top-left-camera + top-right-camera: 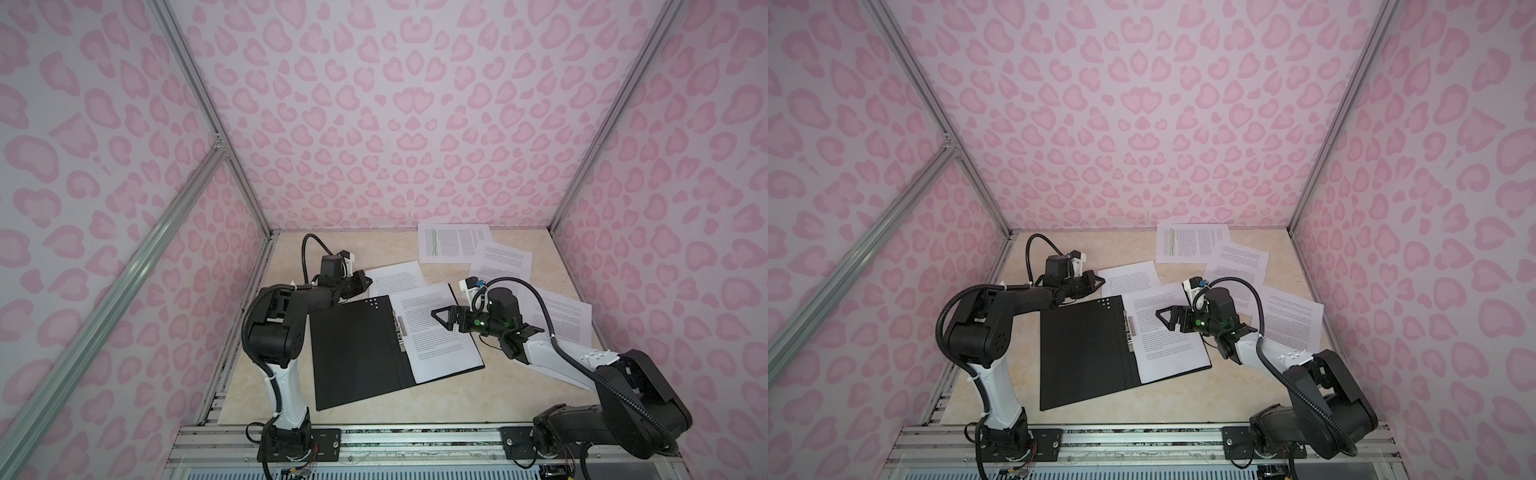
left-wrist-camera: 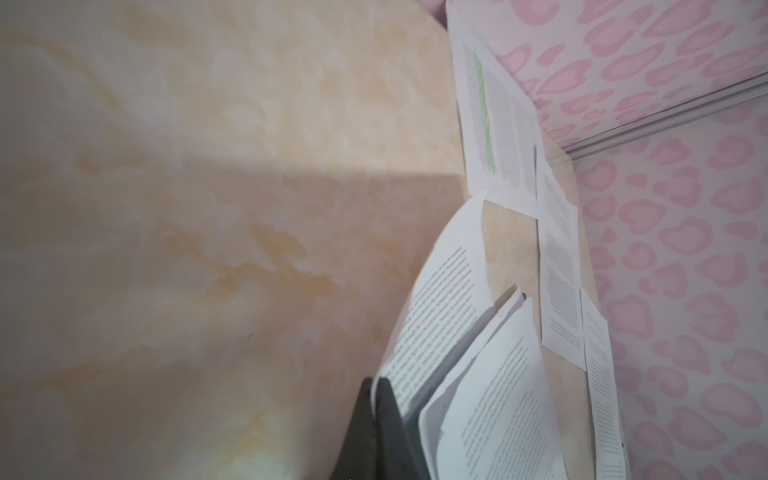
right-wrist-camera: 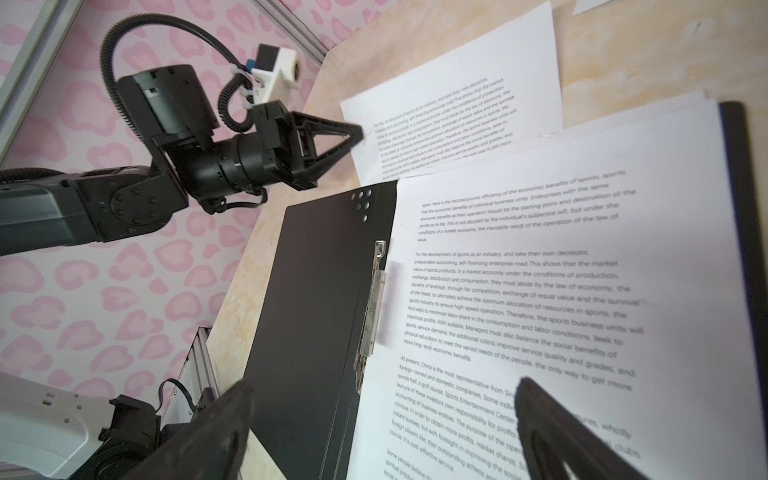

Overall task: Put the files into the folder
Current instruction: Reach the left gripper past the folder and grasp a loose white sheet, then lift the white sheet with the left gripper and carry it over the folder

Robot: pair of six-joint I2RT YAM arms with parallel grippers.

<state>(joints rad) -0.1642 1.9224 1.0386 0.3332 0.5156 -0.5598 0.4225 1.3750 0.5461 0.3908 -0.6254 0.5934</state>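
Top view — folder (image 1: 353,357) roughly front-to-back

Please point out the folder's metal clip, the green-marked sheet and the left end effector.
metal clip (image 3: 371,307): right wrist view, middle of the bar.
green-marked sheet (image 1: 455,243): a top view, its printed middle.
left end effector (image 3: 356,132): right wrist view, tips closed on the edge of a plain sheet (image 3: 453,95).

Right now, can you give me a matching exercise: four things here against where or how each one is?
1. left pincer
2. right pincer
3. folder
4. green-marked sheet

A. lying open, black inside up
B. flat by the back wall
C. shut on the sheet behind the folder
D. open, over the page in the folder

Pairs: 1-C, 2-D, 3-A, 4-B
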